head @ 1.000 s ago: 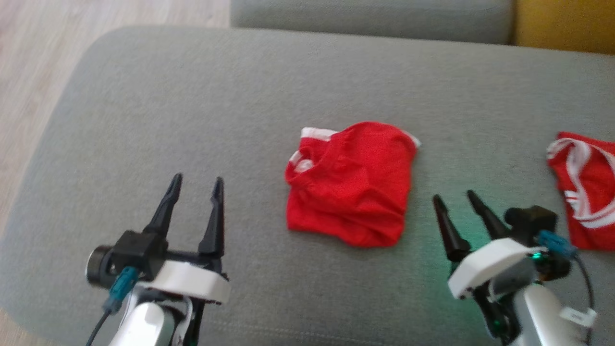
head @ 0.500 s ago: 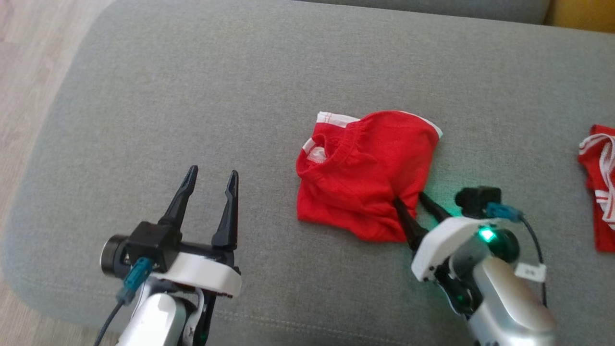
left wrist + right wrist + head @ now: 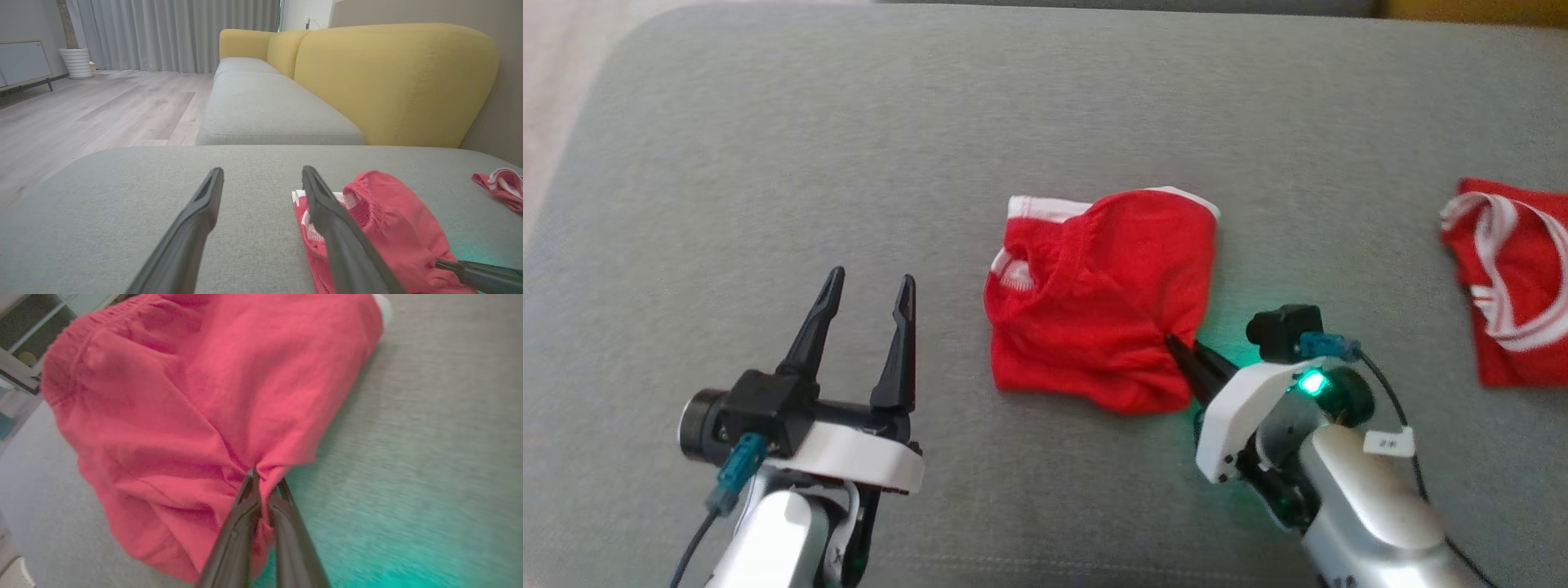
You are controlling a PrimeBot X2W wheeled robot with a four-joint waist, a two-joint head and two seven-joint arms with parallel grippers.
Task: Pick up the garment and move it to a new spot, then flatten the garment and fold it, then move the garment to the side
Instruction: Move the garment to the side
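Pinched shut on cloth, my right gripper has its two dark fingers closed on a small fold at the near right corner of the garment. From the right wrist view the creases fan out from the tips, so the bite looks real, though I cannot tell whether it holds one layer or several. My left gripper hangs with its jaws wide apart and nothing between them, well to the left of the cloth, above the grey seat cushion.

The garment is a crumpled red piece lying in the middle of the cushion, with a gathered waistband and white trim at its far left. A second red piece lies well apart to the right, and I leave it alone.

I judge this thing light, limp and thin. It should lift with no effort, but I expect it to sag in a bunch from a single pinch, and it may drag on the cushion's rough weave. It seems neither fragile nor slippery. For carrying, the corner I have will do. For flattening I want two holds, best at the ends of the waistband, where the elastic hem is thicker and gives the fingers something to bite. The left gripper is free for that.
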